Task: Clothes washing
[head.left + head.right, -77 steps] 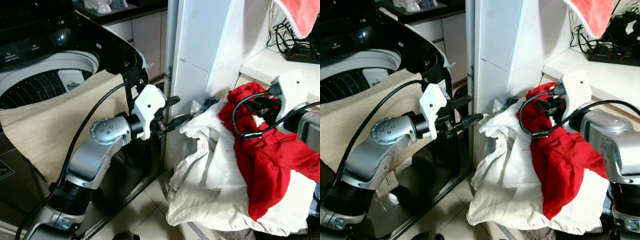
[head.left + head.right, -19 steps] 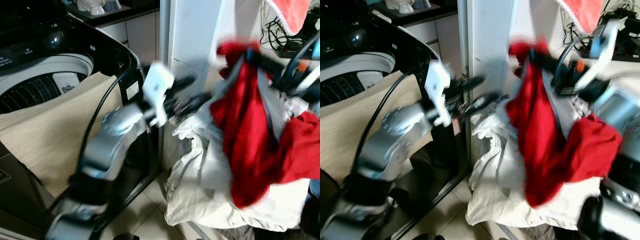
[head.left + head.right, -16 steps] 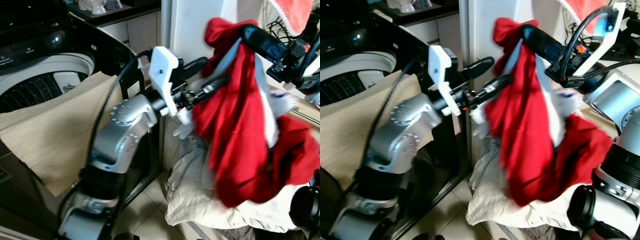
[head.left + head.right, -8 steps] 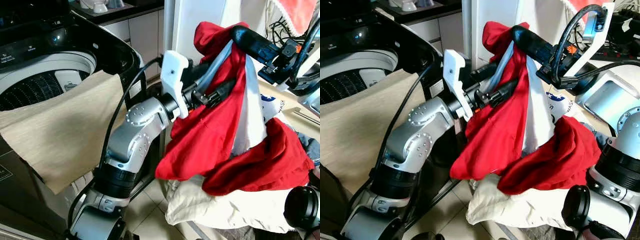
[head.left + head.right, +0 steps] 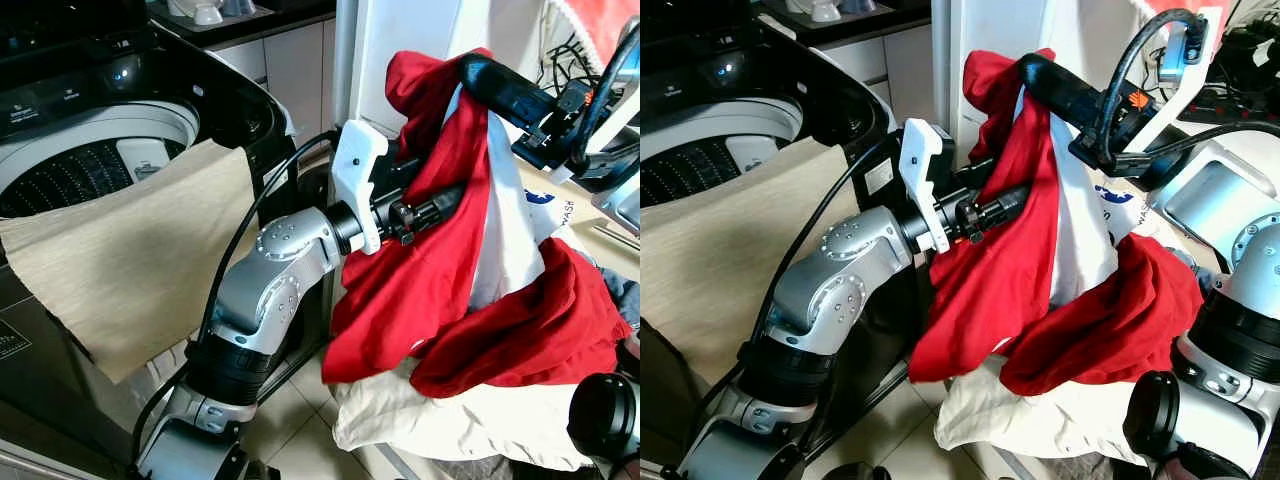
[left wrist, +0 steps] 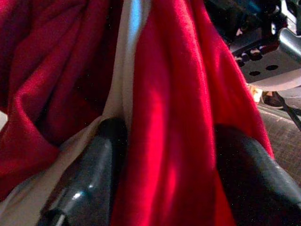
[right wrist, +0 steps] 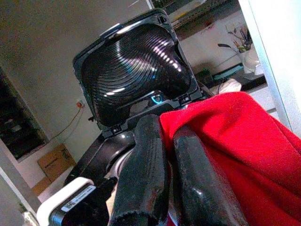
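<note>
your right gripper (image 5: 1032,72) is clamped on the red garment's (image 5: 440,250) top and the left gripper (image 5: 440,195) is open around its middle; it looks soft, light and droopy, so gather the hanging folds.

A white tiled pillar (image 5: 400,40) stands beside a black power strip (image 5: 1240,105) on a counter.

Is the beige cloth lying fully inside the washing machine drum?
No. The beige cloth hangs over the front edge of the washing machine, draped outside the drum.
</note>
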Tool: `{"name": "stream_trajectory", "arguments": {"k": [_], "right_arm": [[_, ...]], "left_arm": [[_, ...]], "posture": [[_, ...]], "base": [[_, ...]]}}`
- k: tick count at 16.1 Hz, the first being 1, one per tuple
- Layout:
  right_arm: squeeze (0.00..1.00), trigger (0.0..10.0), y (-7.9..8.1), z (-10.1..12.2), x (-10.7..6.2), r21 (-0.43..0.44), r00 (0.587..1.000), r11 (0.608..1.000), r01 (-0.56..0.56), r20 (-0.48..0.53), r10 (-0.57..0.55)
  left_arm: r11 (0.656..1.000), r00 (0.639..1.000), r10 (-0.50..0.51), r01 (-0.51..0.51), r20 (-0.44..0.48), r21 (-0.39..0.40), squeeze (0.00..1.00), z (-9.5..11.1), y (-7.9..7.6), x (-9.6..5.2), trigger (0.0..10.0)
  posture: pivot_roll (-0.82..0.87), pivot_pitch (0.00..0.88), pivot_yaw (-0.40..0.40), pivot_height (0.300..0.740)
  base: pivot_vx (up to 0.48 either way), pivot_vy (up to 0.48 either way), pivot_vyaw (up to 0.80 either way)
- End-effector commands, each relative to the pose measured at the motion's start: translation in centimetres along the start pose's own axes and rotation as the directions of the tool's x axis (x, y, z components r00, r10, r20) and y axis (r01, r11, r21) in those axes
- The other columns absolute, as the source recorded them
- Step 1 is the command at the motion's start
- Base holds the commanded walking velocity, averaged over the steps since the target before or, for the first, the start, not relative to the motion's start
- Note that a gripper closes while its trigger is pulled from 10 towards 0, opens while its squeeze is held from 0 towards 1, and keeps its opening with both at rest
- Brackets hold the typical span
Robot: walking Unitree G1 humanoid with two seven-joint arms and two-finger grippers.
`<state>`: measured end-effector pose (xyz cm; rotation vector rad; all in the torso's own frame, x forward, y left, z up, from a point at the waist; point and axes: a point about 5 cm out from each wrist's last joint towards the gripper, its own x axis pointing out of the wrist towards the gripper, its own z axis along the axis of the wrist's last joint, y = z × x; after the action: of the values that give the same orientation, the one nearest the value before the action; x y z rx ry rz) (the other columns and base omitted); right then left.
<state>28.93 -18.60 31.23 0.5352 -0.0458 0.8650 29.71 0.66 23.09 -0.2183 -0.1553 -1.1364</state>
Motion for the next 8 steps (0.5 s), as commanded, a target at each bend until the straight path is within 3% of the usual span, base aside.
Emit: {"name": "stream_trajectory", "arguments": {"k": [1,8], "right_arm": [[0.00,0.0,0.88,0.63,-0.05,-0.034,0.999,0.999,-0.037,0.029,0.038],[0.00,0.0,0.78,0.50,-0.04,-0.038,0.999,0.999,-0.021,0.027,0.022]], "left_arm": [[0.999,0.999,-0.034,0.034,-0.004,0.004,0.00,0.10,-0.62,0.05,0.0],[0.999,0.999,-0.033,0.033,0.003,0.009,0.00,0.29,-0.41,-0.13,0.0]], "posture": [[-0.16,0.000,0.021,0.740],[-0.15,0.000,0.026,0.740]], "base": [[0.000,0.000,0.00],[0.000,0.000,0.00]]}}
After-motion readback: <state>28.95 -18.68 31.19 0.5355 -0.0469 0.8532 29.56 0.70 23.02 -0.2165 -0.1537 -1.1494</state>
